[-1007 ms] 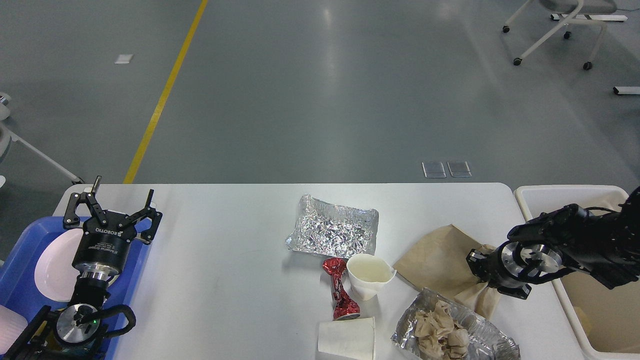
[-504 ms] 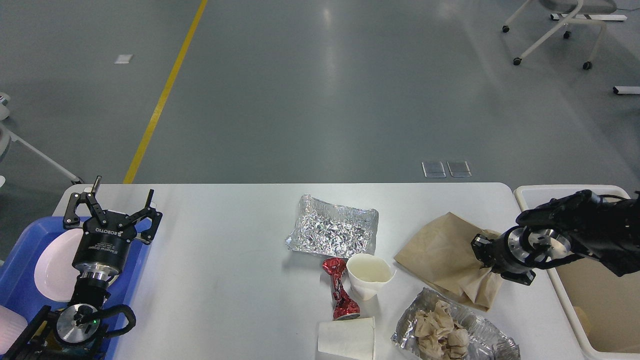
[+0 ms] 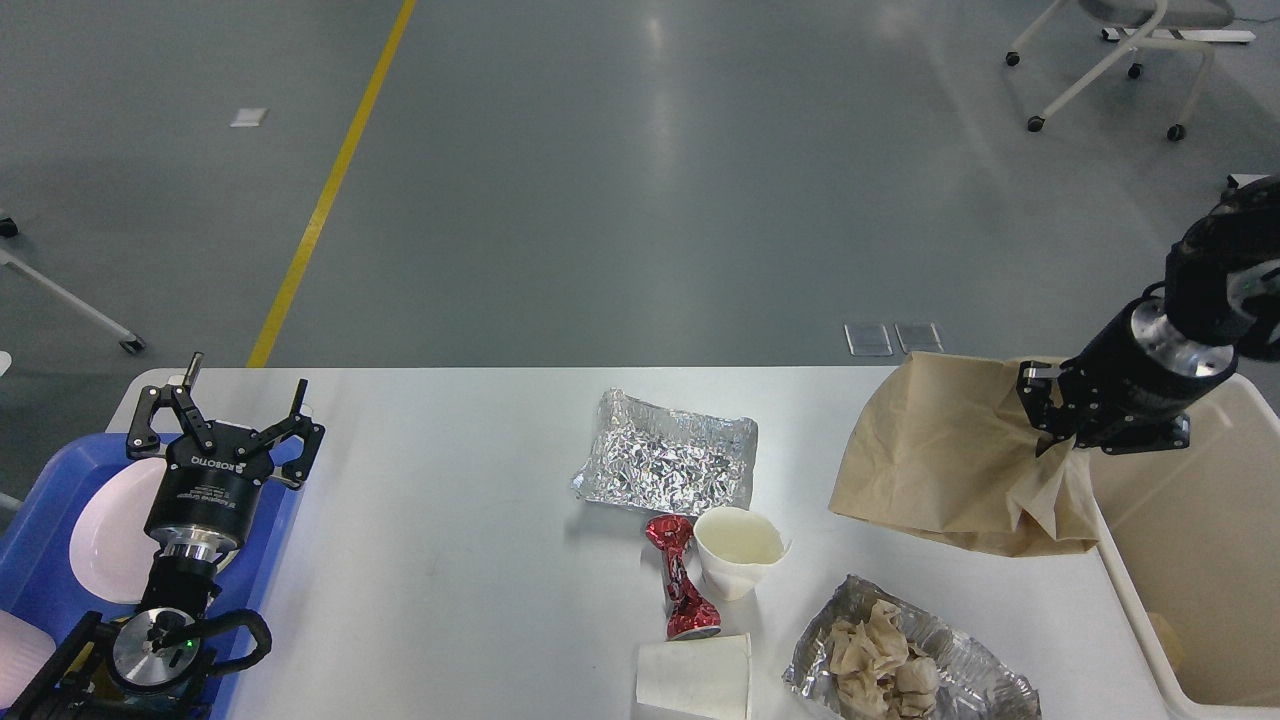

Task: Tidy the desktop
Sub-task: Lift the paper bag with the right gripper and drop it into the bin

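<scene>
Since the earlier frame my right gripper [image 3: 1052, 432] has risen and swung toward the beige bin [image 3: 1190, 600], lifting the brown paper bag [image 3: 940, 460] off the surface [image 3: 450, 500]; it pinches the bag's crumpled corner, and the bag hangs at the surface's right edge beside the bin. My left gripper [image 3: 228, 400] has not moved, fingers spread wide and holding nothing above the blue tray [image 3: 40, 590] and its white plate [image 3: 105, 530]. Mid-surface lie a foil sheet [image 3: 665, 462], a red wrapper [image 3: 680, 580], a white cup [image 3: 738, 550], a tipped paper cup [image 3: 695, 678] and a foil tray of crumpled paper [image 3: 900, 670].
</scene>
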